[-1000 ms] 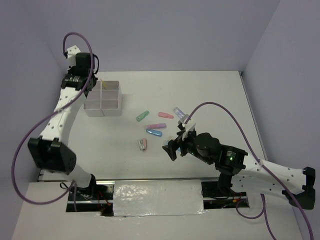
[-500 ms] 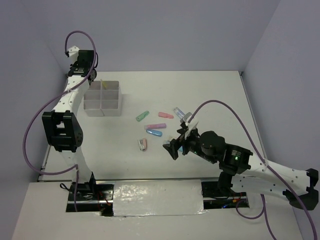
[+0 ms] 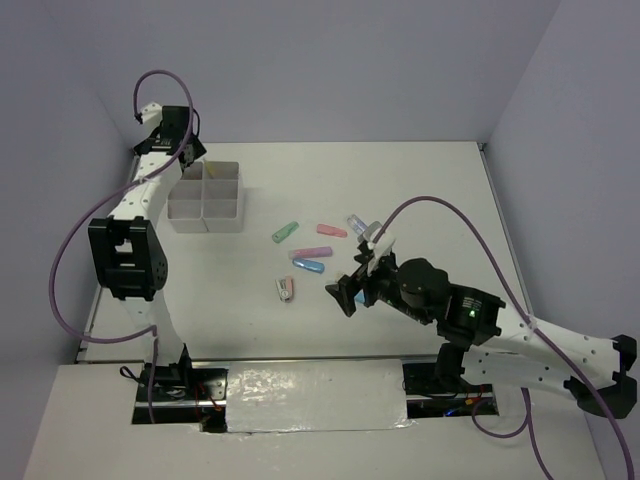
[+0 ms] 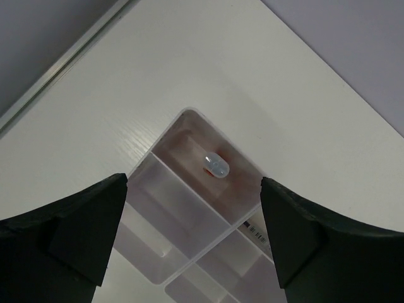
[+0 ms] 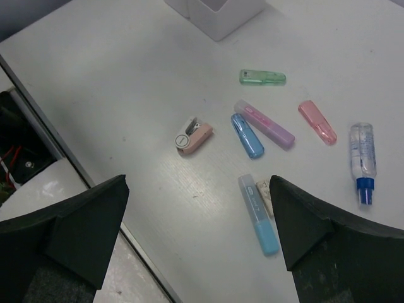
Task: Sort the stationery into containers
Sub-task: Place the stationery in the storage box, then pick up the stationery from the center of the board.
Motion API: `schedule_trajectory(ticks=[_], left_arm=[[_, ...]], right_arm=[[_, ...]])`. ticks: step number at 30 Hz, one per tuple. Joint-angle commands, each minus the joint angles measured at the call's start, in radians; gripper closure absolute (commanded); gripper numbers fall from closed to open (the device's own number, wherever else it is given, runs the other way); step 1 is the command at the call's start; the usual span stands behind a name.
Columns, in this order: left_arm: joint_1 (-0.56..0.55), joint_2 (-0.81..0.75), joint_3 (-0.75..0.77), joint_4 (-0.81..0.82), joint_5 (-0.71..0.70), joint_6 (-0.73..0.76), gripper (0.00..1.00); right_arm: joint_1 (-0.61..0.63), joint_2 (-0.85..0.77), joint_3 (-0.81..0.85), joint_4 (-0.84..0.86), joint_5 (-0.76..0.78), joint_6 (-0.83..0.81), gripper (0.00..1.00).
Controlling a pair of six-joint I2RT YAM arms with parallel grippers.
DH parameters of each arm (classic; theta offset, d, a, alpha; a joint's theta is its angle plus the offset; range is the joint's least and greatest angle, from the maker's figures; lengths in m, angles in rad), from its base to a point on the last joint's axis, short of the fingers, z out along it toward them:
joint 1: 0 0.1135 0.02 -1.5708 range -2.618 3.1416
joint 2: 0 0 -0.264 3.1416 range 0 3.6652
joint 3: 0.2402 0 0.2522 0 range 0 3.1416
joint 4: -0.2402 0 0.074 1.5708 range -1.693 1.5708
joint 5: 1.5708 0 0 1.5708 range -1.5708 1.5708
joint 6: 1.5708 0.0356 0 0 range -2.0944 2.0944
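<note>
**Figure. Release over the box; two arms seen from above and from each wrist.**

The left tool (image 4: 192, 189) has just gone from nearly shut to wide open. Its fingers now stand well apart with nothing between them, directly above the four-compartment box (image 3: 206, 215) at the far left of the desk (image 3: 420, 180). A pale capped stick (image 4: 215, 165), seen end-on in the left wrist view, stands inside a corner compartment. It is apart from the tool, so this piece is judged delivered. The left arm's elbow has also sunk over the last second.

The right tool (image 5: 199, 189) is open and empty, and hangs above the pieces not yet sorted. These lie loose at mid-desk, well apart from the box:
- a green stick (image 5: 262, 77)
- a purple stick (image 5: 264, 124) just beside a blue stick (image 5: 247, 135)
- a pink stick (image 5: 317, 122)
- a clear pen with a blue tip (image 5: 363, 161)
- a pale blue stick (image 5: 258, 213)
- a small pink item (image 5: 193, 137)

With two pieces placed and about seven remaining, the sort is judged well short of done, and the next pick probably falls to the right tool.
</note>
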Motion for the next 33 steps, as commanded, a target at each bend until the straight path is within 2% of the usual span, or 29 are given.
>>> schedule_trajectory(ticks=[1,5,6,9,11,13,14,20,23,33], left_arm=[[0.028,-0.059,0.076,-0.072,0.018,-0.044,0.01],[0.034,-0.193,0.118,-0.157,0.055,-0.031,0.01],[0.034,-0.226,0.115,-0.167,0.092,-0.018,0.01],[0.033,-0.391,0.042,-0.172,0.217,0.008,0.01],[0.024,-0.548,-0.085,-0.143,0.284,0.055,0.01],[0.017,-0.65,-0.178,-0.11,0.354,0.081,0.01],[0.017,-0.746,-0.274,-0.101,0.376,0.106,0.01],[0.017,-0.98,-0.584,-0.087,0.535,0.216,0.01],[0.017,-1.014,-0.699,-0.049,0.542,0.244,0.01],[0.024,-0.988,-0.753,-0.046,0.557,0.273,0.01]], right_arm=[[-0.011,0.045,0.057,-0.01,0.018,0.007,0.0],[-0.1,0.082,0.059,-0.029,-0.06,0.026,0.0],[-0.142,0.106,0.054,-0.032,-0.147,0.038,0.0],[-0.345,0.193,0.028,-0.032,-0.276,0.046,0.0],[-0.409,0.255,0.031,-0.061,-0.347,0.0,0.0],[-0.413,0.355,0.061,-0.098,-0.279,-0.031,0.0],[-0.416,0.384,0.075,-0.134,-0.266,-0.034,0.0],[-0.428,0.579,0.094,-0.17,-0.335,-0.1,0.04],[-0.428,0.694,0.111,-0.177,-0.323,-0.1,0.08],[-0.425,0.78,0.094,-0.167,-0.312,-0.051,0.21]])
